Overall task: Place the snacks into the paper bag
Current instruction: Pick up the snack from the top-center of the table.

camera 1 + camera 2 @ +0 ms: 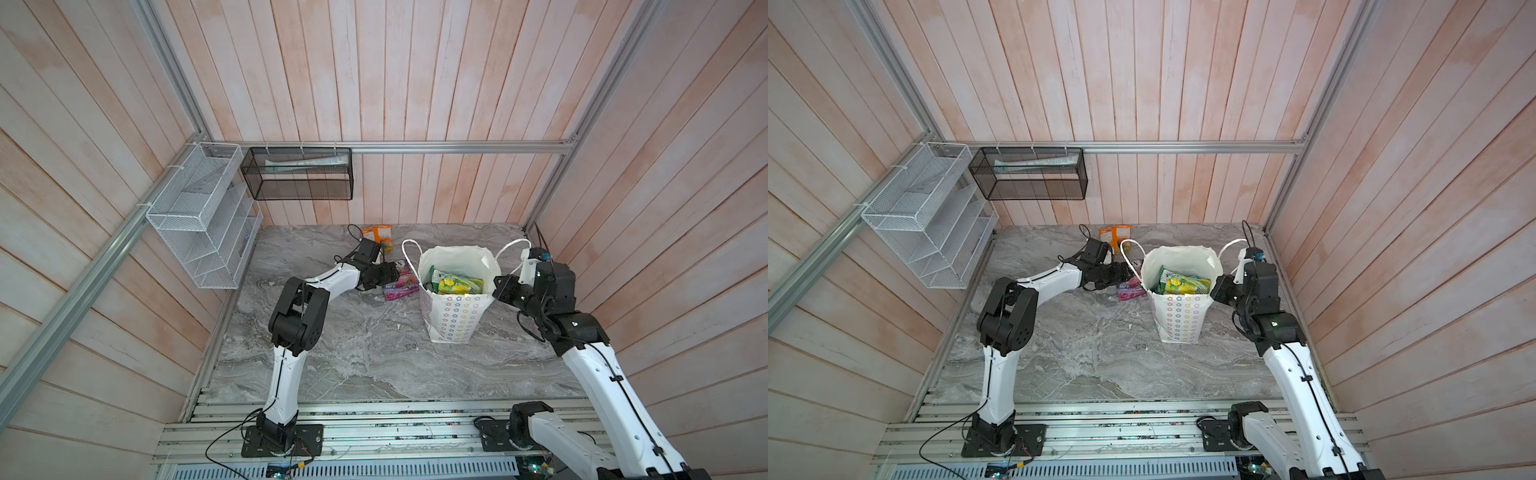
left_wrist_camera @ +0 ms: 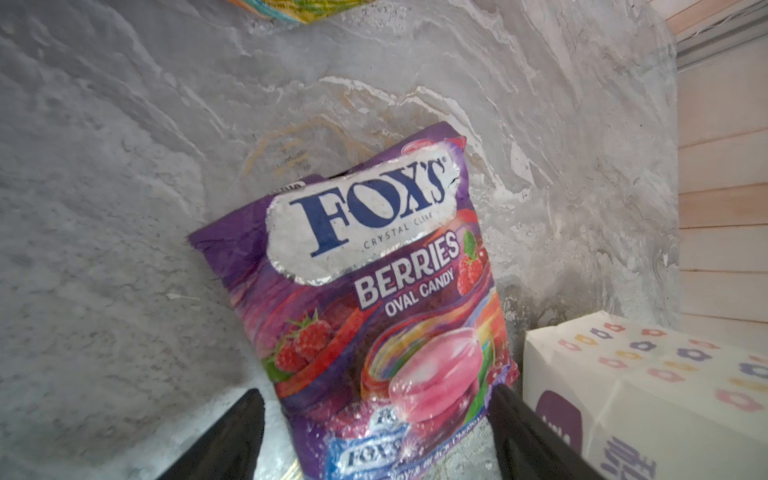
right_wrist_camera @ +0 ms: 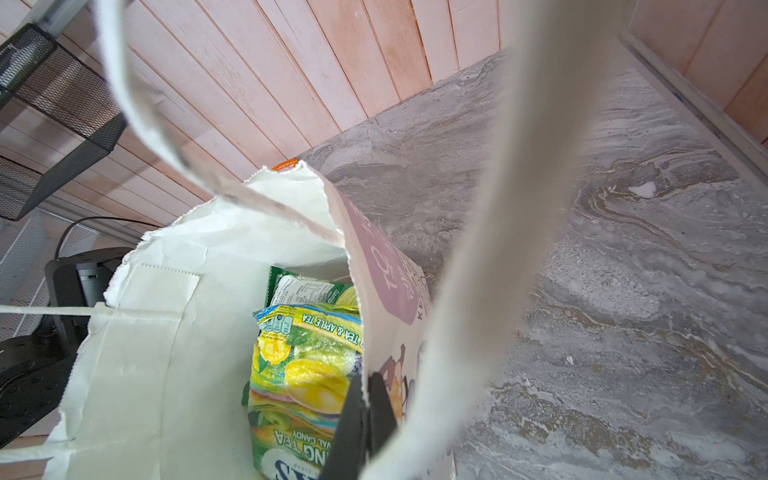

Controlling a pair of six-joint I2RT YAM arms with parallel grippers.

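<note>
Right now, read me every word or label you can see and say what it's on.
"FOX'S": purple pouch, on its white patch, and again small near its lower end.
"CRYSTAL CL...": under that, the rest faint.
"BERRIES OVAL CANDY": same pouch.
"TEA & APPLE TEA" and "OVAL CANDY": yellow-green pouch inside the paper bag.
Blurred, unreadable: purple label on the bag's outside.
Too small: print on the green pouch.

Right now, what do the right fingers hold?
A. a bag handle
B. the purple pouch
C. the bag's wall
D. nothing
C: in the right wrist view the right fingers are shut on the paper wall of the bag, beside the yellow-green pouch inside it.
</note>
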